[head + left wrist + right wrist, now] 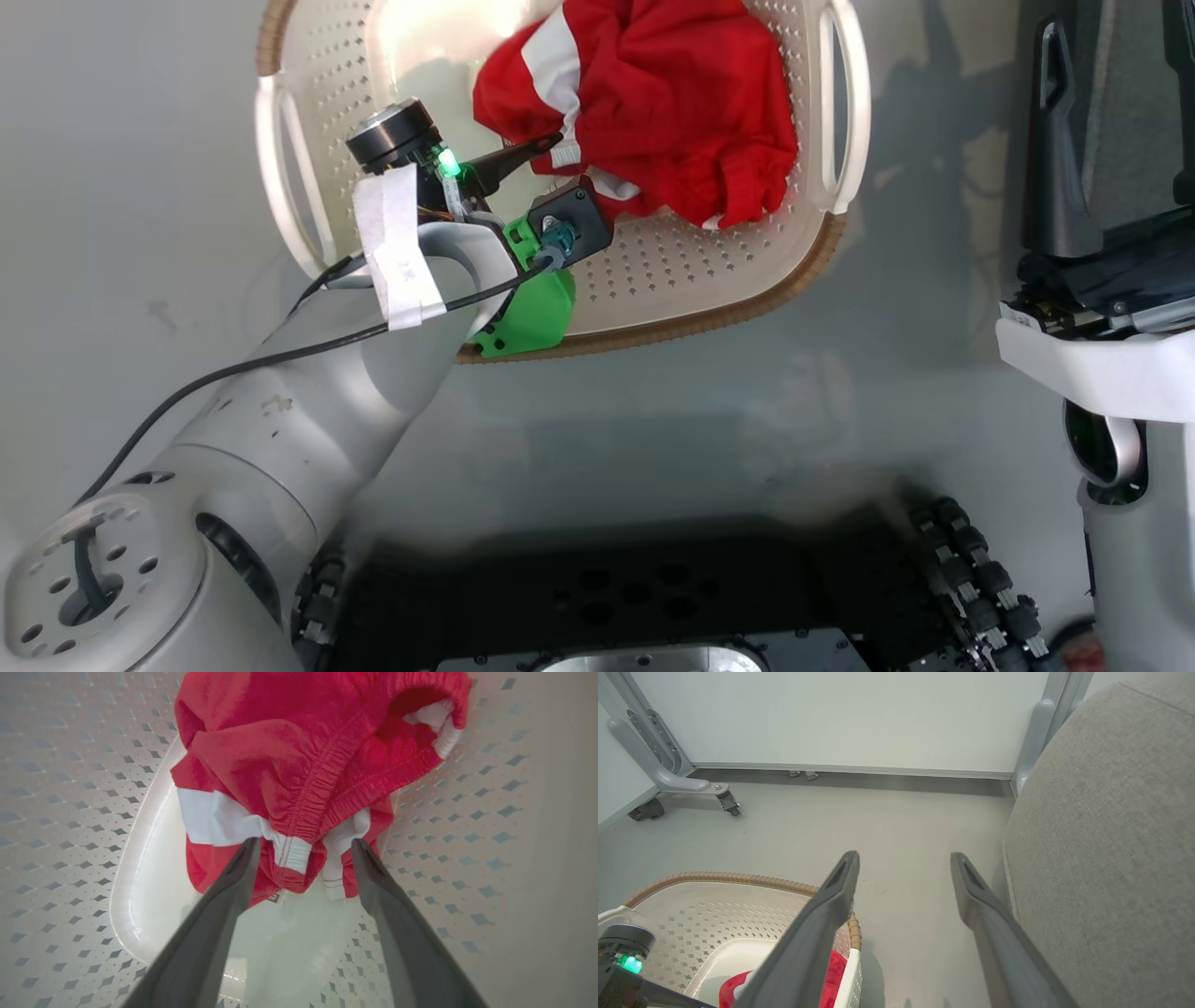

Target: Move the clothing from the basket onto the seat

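**Left tool placed astride the clothing, not yet closed**

The clothing (pixel 672 103), a crumpled heap of red soft-fabric sports garments with white panels and stripe trim, was found inside the basket (pixel 709 280), a cream-white perforated plastic laundry basket with a brown woven-look rim. The heap was piled towards the basket's far end, beside its right handle. The basket itself was set on the grey floor (pixel 901 812).

The left tool (pixel 304 844) was reached down into the basket from its near left corner. Its two dark fingers were held apart, with nothing clamped. The clothing lay directly ahead of them. A bunched edge of gathered red elastic and white trim was seen between the two fingertips, and the gathered band ran away from the tips, roughly along the line of the fingers. Closing there was judged likely to catch that fold.

The right tool (pixel 904 858) was held over bare floor, fingers apart and empty. The seat (pixel 1111 835), a large grey fabric-upholstered sofa cushion, was separated from the basket by a strip of floor. The left arm was plainly the nearer one to the clothing.
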Available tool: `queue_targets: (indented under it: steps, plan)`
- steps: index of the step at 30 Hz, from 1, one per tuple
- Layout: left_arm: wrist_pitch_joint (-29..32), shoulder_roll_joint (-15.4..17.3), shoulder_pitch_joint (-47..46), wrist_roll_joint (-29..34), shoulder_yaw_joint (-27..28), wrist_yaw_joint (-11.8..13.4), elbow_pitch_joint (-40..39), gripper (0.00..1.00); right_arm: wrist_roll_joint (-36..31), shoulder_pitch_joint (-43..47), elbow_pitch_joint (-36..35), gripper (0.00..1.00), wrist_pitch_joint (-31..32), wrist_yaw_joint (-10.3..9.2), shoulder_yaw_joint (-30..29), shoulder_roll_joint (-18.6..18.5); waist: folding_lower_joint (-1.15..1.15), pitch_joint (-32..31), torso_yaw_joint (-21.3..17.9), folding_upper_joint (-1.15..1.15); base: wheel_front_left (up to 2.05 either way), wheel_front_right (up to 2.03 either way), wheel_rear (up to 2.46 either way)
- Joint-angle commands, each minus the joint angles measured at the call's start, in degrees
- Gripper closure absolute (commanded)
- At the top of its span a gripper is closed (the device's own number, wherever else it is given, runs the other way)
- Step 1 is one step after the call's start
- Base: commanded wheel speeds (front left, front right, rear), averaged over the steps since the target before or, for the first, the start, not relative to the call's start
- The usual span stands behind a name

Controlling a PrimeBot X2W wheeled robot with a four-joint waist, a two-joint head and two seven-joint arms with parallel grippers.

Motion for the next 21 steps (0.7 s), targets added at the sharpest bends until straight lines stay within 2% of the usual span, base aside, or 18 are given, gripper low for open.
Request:
queue_targets:
  steps: [1, 7, 19, 21]
  plan:
    - [0.1, 0.1, -1.3, 0.8, 0.0, 0.1, 0.7, 0.00, -0.2, -0.2, -0.5, 0.00, -0.1, -0.06, 0.2, 0.2, -0.01, 2.3, -1.0, 0.00, 0.00, 0.00, 0.00]
    - [-0.5, -0.1, -3.6, 3.4, 0.0, 0.1, 3.2, 0.00, -0.1, 1.4, -1.6, 0.00, -0.1, -0.06, 0.0, 0.8, -0.01, 3.3, -1.5, 0.00, 0.00, 0.00, 0.00]
    - [-2.6, -0.3, -5.1, 3.2, 0.0, 0.2, 7.2, 0.00, -0.2, 4.0, -2.6, 0.00, -0.1, -0.06, 1.3, 1.2, -0.01, 4.5, -2.8, 0.00, 0.00, 0.00, 0.00]
    - [-2.6, -0.3, -5.3, 3.5, 0.0, 1.0, 7.3, 0.00, -0.1, 4.2, -2.9, 0.00, -0.1, -0.06, 1.5, 1.1, -0.01, 4.5, -3.0, 0.00, 0.00, 0.00, 0.00]
